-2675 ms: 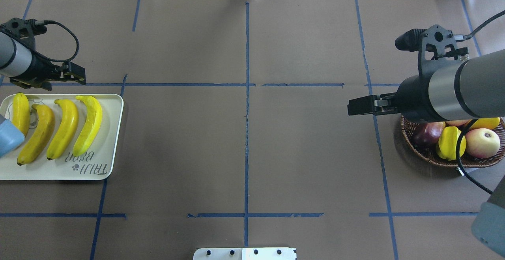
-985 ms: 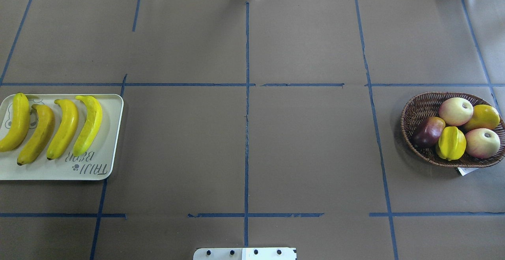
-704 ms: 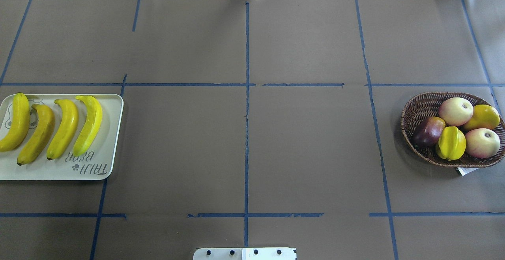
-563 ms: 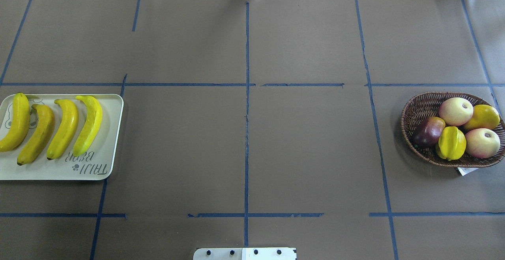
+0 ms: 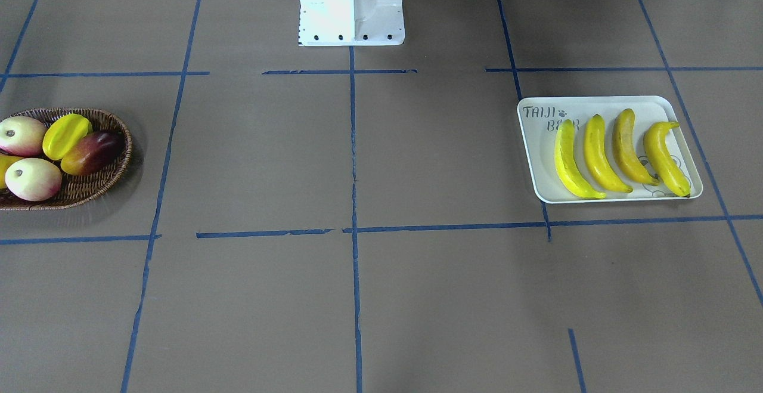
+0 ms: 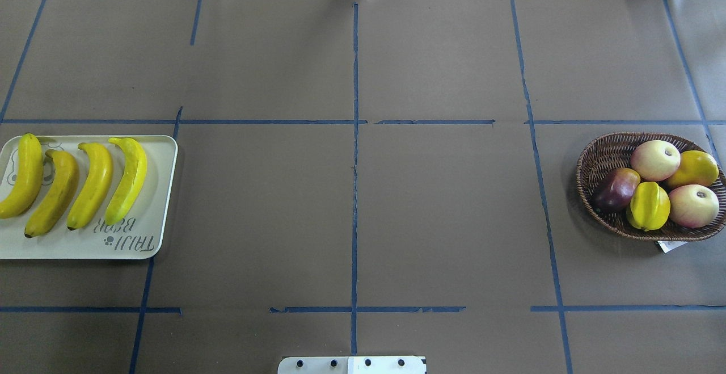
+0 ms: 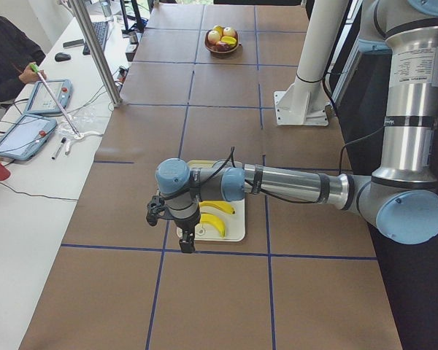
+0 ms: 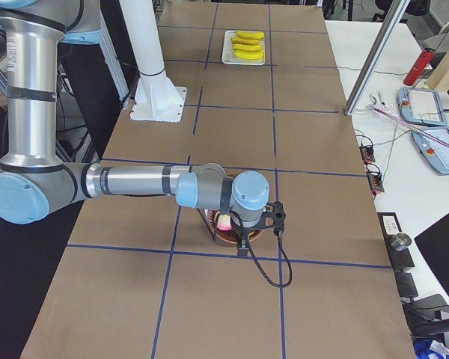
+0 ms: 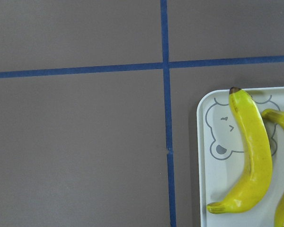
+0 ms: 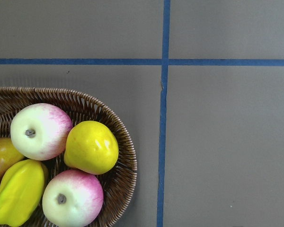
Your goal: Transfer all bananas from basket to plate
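Four yellow bananas (image 6: 91, 184) lie side by side on the cream plate (image 6: 153, 215) with the bear drawing, at the table's left; they also show in the front view (image 5: 596, 154). The wicker basket (image 6: 598, 155) at the right holds other fruit and no banana. My left gripper (image 7: 186, 243) shows only in the exterior left view, above the plate's outer edge. My right gripper (image 8: 243, 243) shows only in the exterior right view, over the basket (image 8: 226, 239). I cannot tell whether either is open or shut. The left wrist view shows one whole banana (image 9: 253, 156) and parts of others on the plate (image 9: 206, 189).
The basket (image 10: 125, 161) holds two pink-white apples (image 6: 655, 159), a yellow oval fruit (image 6: 695, 168), a starfruit (image 6: 648, 206) and a dark red mango (image 6: 615, 188). A white label (image 6: 672, 245) pokes out under it. The white robot base (image 5: 351, 5) stands mid-table.
Both arms, over the plate and basket 2.7 s ago, have left the overhead view. Bananas, plate and basket have not moved over the last second.
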